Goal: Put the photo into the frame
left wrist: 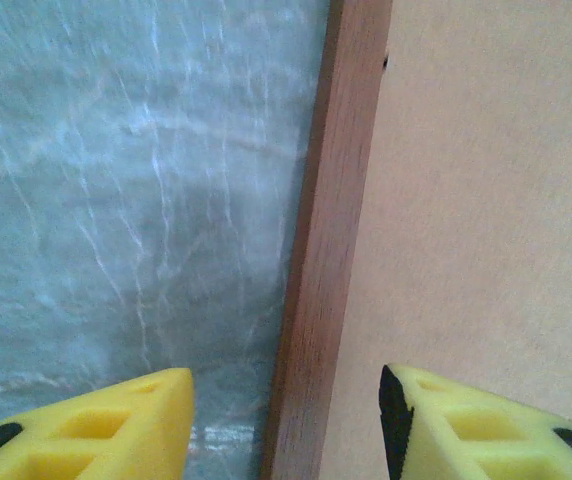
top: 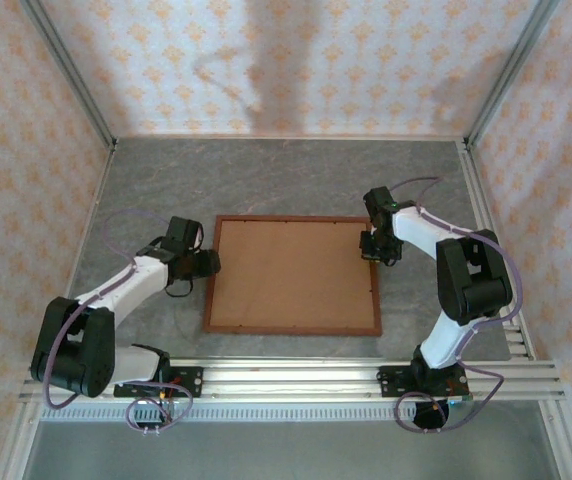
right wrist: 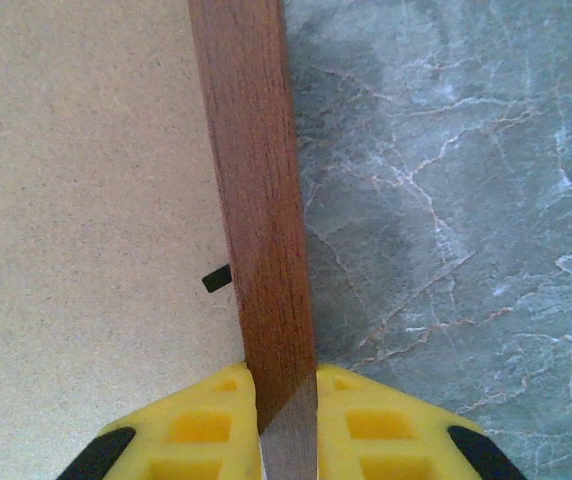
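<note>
- The left gripper (top: 209, 263) is at the left rail of the frame (top: 291, 330). In the left wrist view its 2 yellow fingers (left wrist: 116, 430) stand apart with the rail between them, one over the table (top: 266, 170) and one over the backing board (top: 291, 275). Neither pad touches the wood.
- To take hold on this side, I judge it should close squarely across the rail. The inner pad should land on the wood, not on the board.
- The frame lies flat in the middle of the table, back side up. The brown backing board covers its opening, so I cannot tell whether the photo is already underneath.
- A small black tab (right wrist: 216, 279) sits at the rail's inner edge. The board probably cannot come out until tabs like it are turned aside.
- The right gripper (top: 371, 250) is pinched narrow on the right rail, with its pads flush against both faces of the wood in the right wrist view.
- With only 1 side clamped, a lift could twist the frame. It is better to keep it flat and move both arms together.
</note>
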Motion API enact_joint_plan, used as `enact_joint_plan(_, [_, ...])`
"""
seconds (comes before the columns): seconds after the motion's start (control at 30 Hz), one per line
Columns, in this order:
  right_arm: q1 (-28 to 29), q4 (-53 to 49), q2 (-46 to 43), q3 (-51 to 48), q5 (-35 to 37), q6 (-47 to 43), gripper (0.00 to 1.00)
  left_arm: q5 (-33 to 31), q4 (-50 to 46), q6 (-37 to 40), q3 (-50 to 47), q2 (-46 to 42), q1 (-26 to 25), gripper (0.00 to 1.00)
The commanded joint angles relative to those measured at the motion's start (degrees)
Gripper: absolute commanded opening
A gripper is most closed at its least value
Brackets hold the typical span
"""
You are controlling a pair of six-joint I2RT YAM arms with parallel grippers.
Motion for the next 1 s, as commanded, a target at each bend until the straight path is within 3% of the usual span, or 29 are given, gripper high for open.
enact_joint_plan(0.0, [-0.06,-0.04,0.97,1.36,4.50,-0.77,0.16,-5.67,-2.30,1.56,5.83,3.29,0.41,0.53])
enact_joint_plan(0.47, [-0.06,1.28,1.60,1.63,3.60,-1.28,0.16,-7.72,-6.62,3.67,20.15,19.78,0.78,0.36])
enact_joint_plan(0.97, [-0.06,1.49,1.88,1.17,2.64,-1.45,0.16,-3.53,-4.18,4.36,21.43,26.89,0.22,0.33])
